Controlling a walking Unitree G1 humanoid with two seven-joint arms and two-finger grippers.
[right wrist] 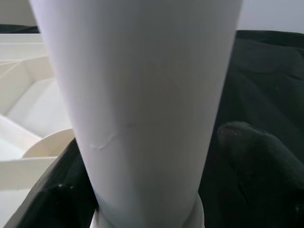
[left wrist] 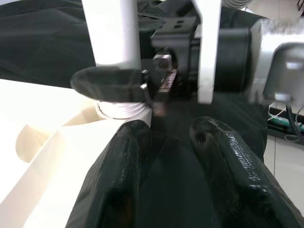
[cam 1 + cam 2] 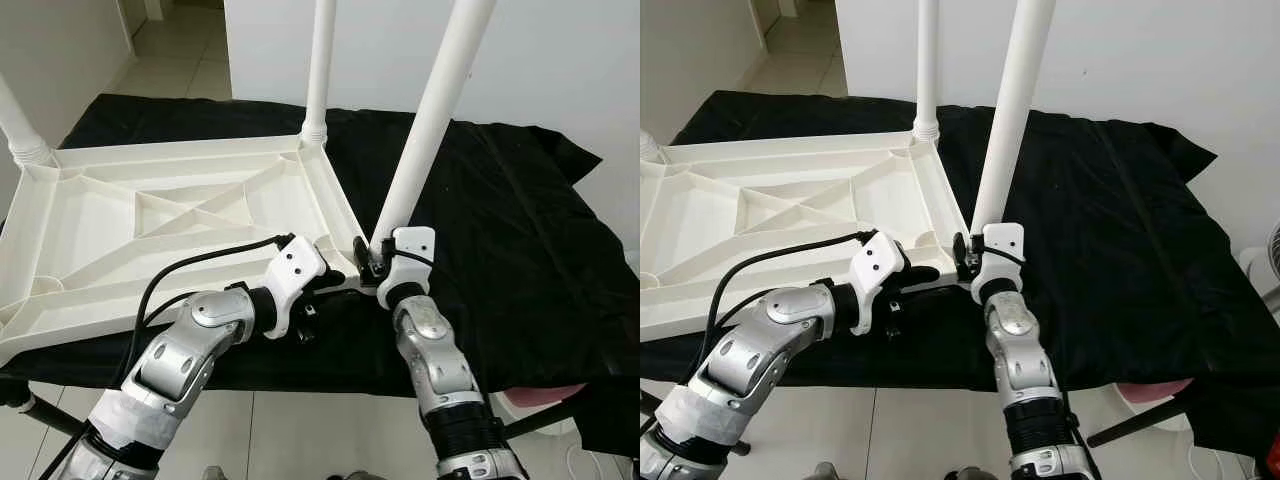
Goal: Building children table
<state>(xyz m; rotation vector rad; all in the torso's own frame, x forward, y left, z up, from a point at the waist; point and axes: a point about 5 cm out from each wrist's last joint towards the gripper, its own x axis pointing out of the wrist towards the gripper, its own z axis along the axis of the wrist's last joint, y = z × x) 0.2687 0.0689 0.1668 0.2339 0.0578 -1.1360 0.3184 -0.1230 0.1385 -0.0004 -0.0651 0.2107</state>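
A white plastic children's table (image 3: 150, 215) lies upside down on a black cloth. Two white legs stand in its far corners, the far-left leg (image 3: 15, 120) and the far-right leg (image 3: 320, 70). A third leg (image 3: 430, 120) leans at the near right corner, its foot in the socket (image 2: 121, 110). My right gripper (image 3: 372, 252) is open around this leg just above the socket, with fingers (image 1: 256, 161) on either side of it. My left gripper (image 3: 335, 280) is open beside that corner, its fingers (image 2: 118, 180) pointing at the leg's base with only cloth between them.
The black cloth (image 3: 500, 220) covers a low stand that ends just in front of my arms. A white wall (image 3: 560, 60) rises close behind. Tiled floor lies below, with a pink object (image 3: 540, 400) at the lower right. A black cable (image 3: 200, 260) loops over the tabletop's near edge.
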